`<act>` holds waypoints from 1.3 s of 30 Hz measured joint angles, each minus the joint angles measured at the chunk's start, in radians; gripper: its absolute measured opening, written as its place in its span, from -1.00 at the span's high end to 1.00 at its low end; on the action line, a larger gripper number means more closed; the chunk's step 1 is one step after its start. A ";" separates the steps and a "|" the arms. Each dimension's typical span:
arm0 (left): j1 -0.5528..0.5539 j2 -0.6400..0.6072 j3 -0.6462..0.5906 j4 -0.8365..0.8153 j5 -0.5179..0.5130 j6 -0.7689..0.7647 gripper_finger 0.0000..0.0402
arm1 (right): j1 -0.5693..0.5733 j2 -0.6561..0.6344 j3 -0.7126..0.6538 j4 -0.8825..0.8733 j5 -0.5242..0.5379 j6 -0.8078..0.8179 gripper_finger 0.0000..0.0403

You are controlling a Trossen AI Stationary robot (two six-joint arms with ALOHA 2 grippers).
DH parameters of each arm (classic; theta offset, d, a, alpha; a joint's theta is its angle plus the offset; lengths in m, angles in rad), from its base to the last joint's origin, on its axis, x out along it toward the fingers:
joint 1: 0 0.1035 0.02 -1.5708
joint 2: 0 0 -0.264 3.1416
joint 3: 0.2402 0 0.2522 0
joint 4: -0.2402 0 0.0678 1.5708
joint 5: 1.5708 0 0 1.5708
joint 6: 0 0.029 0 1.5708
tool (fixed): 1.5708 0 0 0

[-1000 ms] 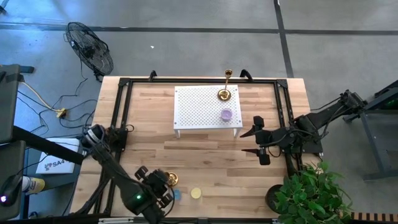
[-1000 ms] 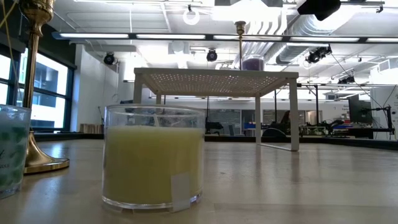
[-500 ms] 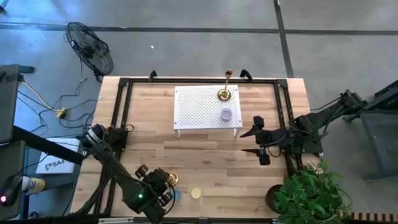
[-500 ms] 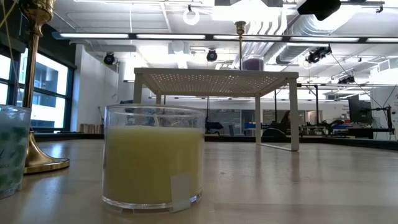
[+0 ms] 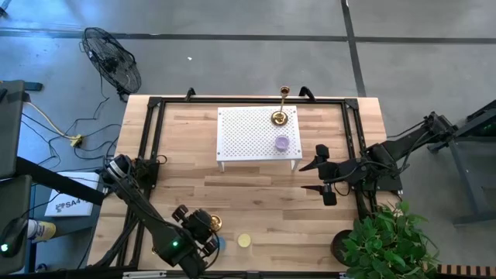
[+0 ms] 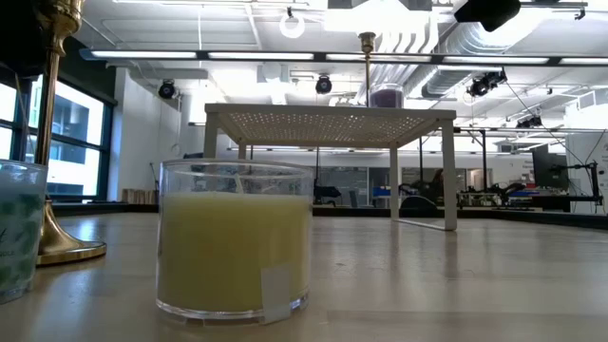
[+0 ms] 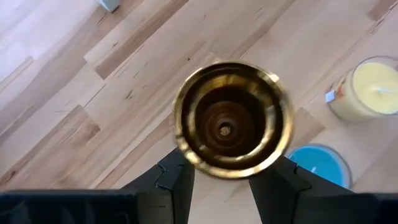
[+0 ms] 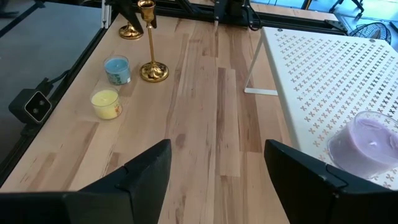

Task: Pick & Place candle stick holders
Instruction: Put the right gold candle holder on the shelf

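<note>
A tall, slim brass candle stick holder [image 8: 151, 46] stands on its round base [image 6: 66, 249] near the table's front left. My left gripper [image 7: 227, 171] is part open around it just under its top cup [image 7: 231, 118]. What looks like a second brass base [image 8: 130, 31] sits just to its left. Another tall holder [image 5: 280, 116] stands on the white perforated stand [image 5: 248, 136]. My right gripper [image 5: 311, 177] hangs open above the table, right of the stand, holding nothing. My left gripper has its two fingers [image 7: 180, 180] on either side of the holder's stem, right under the top cup [image 7: 249, 165]. The cup's rim hides the stem between them. The fingers come steeply from above. The holder stands upright with its base on the table.
A yellow candle in a glass [image 5: 244, 241] and a blue candle [image 5: 221, 242] stand close to the holder at my left gripper. A purple candle [image 5: 282, 142] sits on the stand. A black frame [image 5: 151, 139] runs along the table's edges. A potted plant [image 5: 387, 236] stands at the front right.
My left gripper has turned a little at the top of the holder, and a dark part of it now shows beside the stem in the low view. The holder has stayed upright on its base.
</note>
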 joint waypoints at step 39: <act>0.063 -0.001 -0.163 0.181 -0.030 0.073 0.92 | 0.000 0.000 0.000 0.000 -0.011 0.006 -0.25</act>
